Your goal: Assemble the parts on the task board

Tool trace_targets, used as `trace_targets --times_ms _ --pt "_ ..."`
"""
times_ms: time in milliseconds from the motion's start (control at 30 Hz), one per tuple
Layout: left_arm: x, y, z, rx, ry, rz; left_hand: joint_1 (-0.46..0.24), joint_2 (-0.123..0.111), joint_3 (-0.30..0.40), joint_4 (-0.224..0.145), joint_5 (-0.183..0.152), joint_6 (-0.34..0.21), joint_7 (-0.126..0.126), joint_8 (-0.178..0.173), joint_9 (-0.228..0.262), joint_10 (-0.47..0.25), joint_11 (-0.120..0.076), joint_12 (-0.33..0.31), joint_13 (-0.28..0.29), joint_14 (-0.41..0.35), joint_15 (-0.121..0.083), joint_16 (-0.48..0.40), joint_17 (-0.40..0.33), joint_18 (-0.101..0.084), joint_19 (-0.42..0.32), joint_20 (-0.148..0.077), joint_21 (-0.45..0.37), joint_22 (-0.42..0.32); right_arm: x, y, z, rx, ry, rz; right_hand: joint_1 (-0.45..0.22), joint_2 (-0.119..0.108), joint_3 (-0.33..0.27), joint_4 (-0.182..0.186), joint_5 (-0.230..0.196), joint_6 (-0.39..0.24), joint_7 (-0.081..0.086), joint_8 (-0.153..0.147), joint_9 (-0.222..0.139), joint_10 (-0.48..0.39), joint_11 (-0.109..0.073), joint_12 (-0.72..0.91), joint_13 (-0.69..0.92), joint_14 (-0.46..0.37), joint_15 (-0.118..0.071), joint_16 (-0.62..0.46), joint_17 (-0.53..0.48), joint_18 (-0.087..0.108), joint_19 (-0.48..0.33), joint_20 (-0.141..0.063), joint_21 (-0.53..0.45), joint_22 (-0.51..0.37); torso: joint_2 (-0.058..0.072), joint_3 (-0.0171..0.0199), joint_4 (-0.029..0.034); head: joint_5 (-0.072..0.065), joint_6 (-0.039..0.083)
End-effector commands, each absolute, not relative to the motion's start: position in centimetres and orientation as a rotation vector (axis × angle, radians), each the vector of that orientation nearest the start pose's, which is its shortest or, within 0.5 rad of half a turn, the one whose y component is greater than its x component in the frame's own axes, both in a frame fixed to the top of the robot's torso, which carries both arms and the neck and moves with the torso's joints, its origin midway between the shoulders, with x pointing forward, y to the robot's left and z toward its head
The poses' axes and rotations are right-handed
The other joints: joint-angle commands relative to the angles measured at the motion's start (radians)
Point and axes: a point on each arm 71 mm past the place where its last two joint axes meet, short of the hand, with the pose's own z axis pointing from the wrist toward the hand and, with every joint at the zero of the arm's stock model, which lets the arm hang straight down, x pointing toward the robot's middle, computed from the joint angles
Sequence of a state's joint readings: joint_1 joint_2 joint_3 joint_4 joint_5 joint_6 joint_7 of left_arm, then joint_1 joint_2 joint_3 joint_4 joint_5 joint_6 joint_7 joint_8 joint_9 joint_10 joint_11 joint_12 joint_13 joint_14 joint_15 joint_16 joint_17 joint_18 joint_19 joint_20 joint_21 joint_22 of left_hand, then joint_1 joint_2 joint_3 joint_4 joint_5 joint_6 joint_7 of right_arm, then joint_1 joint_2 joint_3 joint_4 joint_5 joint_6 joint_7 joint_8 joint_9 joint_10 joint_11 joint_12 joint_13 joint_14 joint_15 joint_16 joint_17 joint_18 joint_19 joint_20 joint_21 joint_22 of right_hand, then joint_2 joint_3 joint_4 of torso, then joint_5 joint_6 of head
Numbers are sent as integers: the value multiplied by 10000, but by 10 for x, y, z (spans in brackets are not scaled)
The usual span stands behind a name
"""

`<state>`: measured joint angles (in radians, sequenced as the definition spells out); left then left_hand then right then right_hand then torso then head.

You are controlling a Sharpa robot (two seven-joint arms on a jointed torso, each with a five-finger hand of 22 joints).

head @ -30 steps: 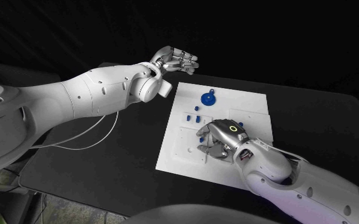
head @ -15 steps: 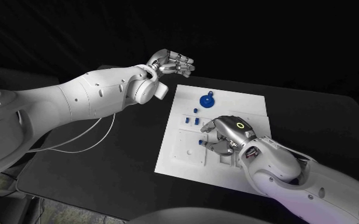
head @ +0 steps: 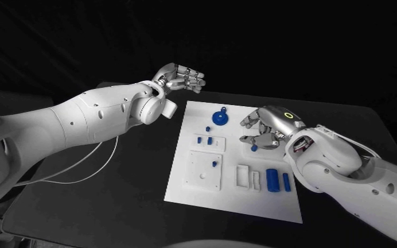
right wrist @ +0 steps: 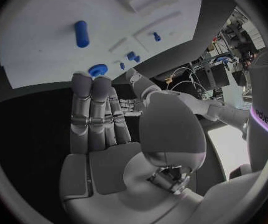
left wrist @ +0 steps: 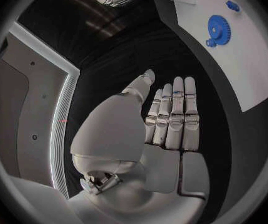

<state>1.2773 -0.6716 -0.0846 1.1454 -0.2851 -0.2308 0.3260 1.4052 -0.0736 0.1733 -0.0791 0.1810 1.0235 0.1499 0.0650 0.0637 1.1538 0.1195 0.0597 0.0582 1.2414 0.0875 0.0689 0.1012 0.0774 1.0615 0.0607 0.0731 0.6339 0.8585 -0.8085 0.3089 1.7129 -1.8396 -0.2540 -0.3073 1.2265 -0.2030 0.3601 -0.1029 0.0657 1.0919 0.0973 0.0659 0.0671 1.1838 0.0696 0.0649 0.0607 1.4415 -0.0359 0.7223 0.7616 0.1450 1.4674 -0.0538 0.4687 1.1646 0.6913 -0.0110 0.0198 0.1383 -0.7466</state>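
The white task board point(head: 198, 193) lies in the middle of the black table. A blue gear point(head: 220, 117) sits at its far end, also in the left wrist view point(left wrist: 220, 28). Small blue pegs point(head: 204, 140) stand left of centre, and two blue cylinders point(head: 278, 179) lie at the near right. My right hand point(head: 269, 127) hovers over the board's far right, fingers loosely bent, holding nothing; its wrist view shows the fingers point(right wrist: 93, 109) stretched out and bare. My left hand point(head: 178, 78) hangs in the air beyond the board's far left corner, fingers point(left wrist: 174, 114) straight, holding nothing.
A small blue peg point(head: 215, 162) stands on a raised square block at the board's near left. A white slotted block point(head: 243, 176) sits beside the cylinders. Black table point(head: 108, 202) surrounds the board; a white cable point(head: 91, 162) hangs under my left arm.
My right hand has lifted off the board's near middle and moved to its far right, uncovering the two blue cylinders. The head camera has shifted. My left hand has barely moved.
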Motion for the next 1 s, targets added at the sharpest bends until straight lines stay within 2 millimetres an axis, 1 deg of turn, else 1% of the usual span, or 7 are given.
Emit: trace_targets --times_ms 33,333,500,633,733,833,1000 --pt "560 227 -171 -7955 14890 -13187 34 37 -57 6 -13 -61 -20 -10 12 -45 -12 15 7 -16 -6 -31 5 24 -5 69 29 -9 441 -161 -197 -2028 16911 5704 250 106 -680 144 -122 -45 -83 -29 -7 -244 49 -9 1 -10 91 12 -30 79 384 50 -194 -94 11 10 2 -58 61" --pt "559 221 -171 -7934 14916 -13313 34 37 -57 6 -13 -61 -20 -10 12 -45 -12 15 7 -16 -6 -31 5 24 -5 69 29 -9 446 -176 -206 -2277 17316 5041 598 -26 -1082 286 -129 -251 -137 -28 -5 -512 118 10 5 -76 147 24 -72 157 365 111 -512 -229 11 4 -3 -71 41" --pt "559 221 -171 -7939 14913 -13312 34 37 -57 6 -13 -61 -20 -10 12 -45 -12 15 7 -16 -6 -31 5 24 -5 69 29 -9 445 -180 -214 -2388 17580 4839 628 -31 -1096 297 -116 -255 -150 -28 -4 -519 117 11 6 -78 144 31 -78 166 368 112 -553 -246 12 9 17 -82 -6" --pt "560 222 -171 -7954 14903 -13284 61 52 -60 -9 -9 -65 -19 -9 12 -57 -10 14 6 -27 -6 -34 8 26 4 66 31 -62 444 -181 -221 -2428 17812 4812 653 50 -1049 282 -78 -203 -134 -26 -2 -403 86 17 4 -69 119 41 -84 152 381 97 -515 -232 10 2 30 -82 9" --pt "560 223 -171 -7958 14895 -13264 61 52 -60 -9 -9 -65 -19 -9 12 -57 -10 14 6 -27 -6 -34 8 26 4 66 31 -62 442 -180 -225 -2439 17925 4865 626 138 -851 188 -15 -117 -113 -29 -5 -229 44 6 1 -52 91 53 -94 111 392 67 -486 -227 8 2 20 -78 2" --pt "560 223 -171 -7947 14891 -13249 65 64 -46 -14 12 -66 -15 -10 12 -59 -7 14 6 -31 -4 -33 6 25 -5 65 41 -56 441 -178 -227 -2444 17960 4974 531 173 -608 117 70 87 0 -33 -10 -123 28 -4 -2 -33 81 62 -97 83 404 50 -401 -207 11 -3 18 -76 -3" --pt "560 222 -171 -7935 14891 -13250 65 64 -46 -14 12 -66 -15 -10 12 -59 -7 14 6 -31 -4 -33 6 25 -5 65 41 -56 439 -176 -227 -2405 17873 5159 366 219 287 -65 -102 374 5 -35 -13 233 -44 -19 -7 19 34 104 -75 9 428 2 -25 -88 9 2 13 -59 -13"
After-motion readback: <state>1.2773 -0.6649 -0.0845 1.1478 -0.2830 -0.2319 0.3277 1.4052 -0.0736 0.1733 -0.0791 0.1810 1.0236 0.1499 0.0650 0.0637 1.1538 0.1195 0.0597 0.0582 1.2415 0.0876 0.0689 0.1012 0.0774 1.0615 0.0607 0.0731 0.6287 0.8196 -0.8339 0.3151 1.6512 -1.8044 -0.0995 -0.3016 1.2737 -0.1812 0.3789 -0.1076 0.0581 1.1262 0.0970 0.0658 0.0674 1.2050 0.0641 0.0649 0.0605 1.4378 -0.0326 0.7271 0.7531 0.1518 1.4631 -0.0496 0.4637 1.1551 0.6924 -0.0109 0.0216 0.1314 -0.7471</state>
